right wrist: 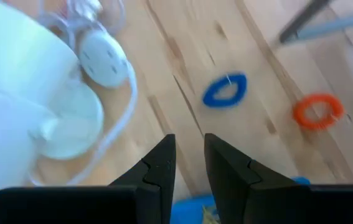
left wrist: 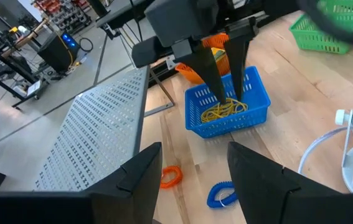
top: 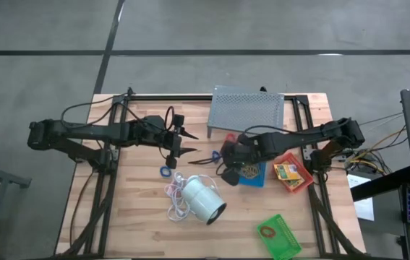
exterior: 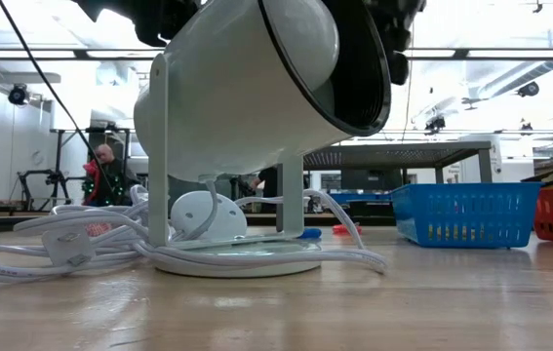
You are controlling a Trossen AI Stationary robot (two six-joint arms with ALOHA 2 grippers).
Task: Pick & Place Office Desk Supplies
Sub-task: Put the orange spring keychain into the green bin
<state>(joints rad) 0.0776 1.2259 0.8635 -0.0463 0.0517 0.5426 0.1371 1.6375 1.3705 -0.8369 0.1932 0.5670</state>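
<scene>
The right gripper [left wrist: 229,93] hung high over the worktop just beside the blue tray [left wrist: 254,106], its two fingers well clear of the tangle of tan rubber bands [left wrist: 223,111] inside. The jaws stood narrow; whether a band was pinched between the tips could not be told. From the right wrist camera a sliver of the tray showed just beneath the fingers, with a blue loop [right wrist: 225,91] and a red loop [right wrist: 317,111] lying on the bare worktop [top: 136,209] a little beyond.

Those two loops were what any next pick would likely turn on. Seen from above, they lay between the two arms, the blue loop [top: 165,172] nearer the left gripper [top: 178,141] and the red loop [top: 214,154] nearer the right. The left gripper hovered above the worktop with its jaws moderately apart and nothing in them, looking past its fingers at both loops; each lay flat, slightly oval.

As for containers: the blue tray held the rubber bands, the red tray [top: 293,173] beside it held a yellow-orange box [top: 285,171], and the green tray [top: 280,236] near the worktop's front edge held a small red loop.
</scene>
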